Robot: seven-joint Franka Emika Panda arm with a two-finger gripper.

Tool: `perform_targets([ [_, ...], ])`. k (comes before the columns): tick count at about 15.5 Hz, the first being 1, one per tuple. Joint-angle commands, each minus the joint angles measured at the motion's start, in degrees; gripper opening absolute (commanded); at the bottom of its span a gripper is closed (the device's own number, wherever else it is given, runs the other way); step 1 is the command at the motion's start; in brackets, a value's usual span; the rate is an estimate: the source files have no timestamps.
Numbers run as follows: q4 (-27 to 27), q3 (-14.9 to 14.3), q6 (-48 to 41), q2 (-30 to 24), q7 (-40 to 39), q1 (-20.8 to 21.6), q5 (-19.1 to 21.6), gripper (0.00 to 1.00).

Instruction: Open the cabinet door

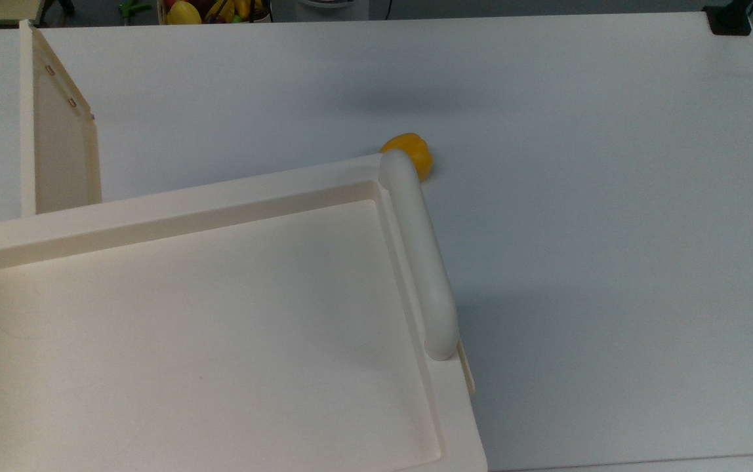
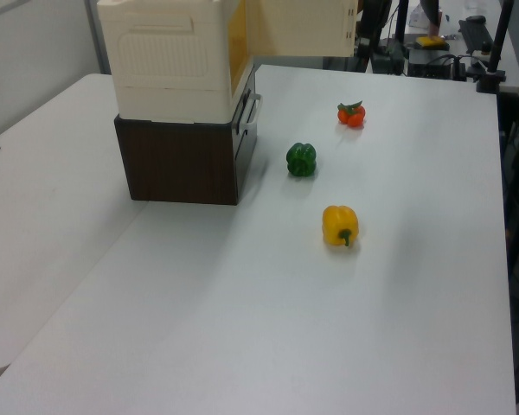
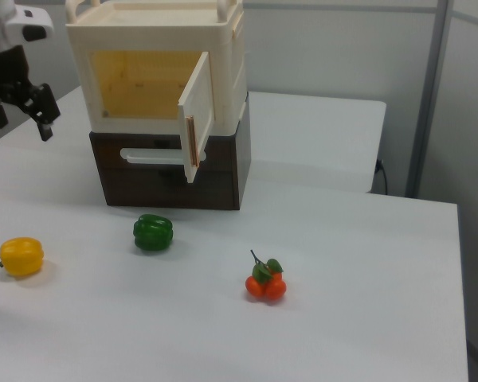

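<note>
Cabinet door (image 3: 197,114) ajar, gripper (image 3: 20,111) apart

Yellow pepper (image 1: 409,152) half behind bar (image 1: 419,252)

White table (image 2: 242,328) w/ cabinet (image 2: 186,164), peppers, tomatoes.

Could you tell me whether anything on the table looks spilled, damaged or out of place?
Nothing stands out. The cabinet door stands swung open, and the yellow pepper, green pepper and tomatoes sit intact on the table.
</note>
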Motion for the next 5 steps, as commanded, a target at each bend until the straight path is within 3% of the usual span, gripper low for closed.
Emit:
perform_targets([
  [1, -0.9, -0.9, 0.9, -0.4, -2.5, 0.4, -0.1, 1.00],
  [5, -0.8, -1.0, 1.1, -0.1, -2.4, 1.0, -0.1, 1.00],
])
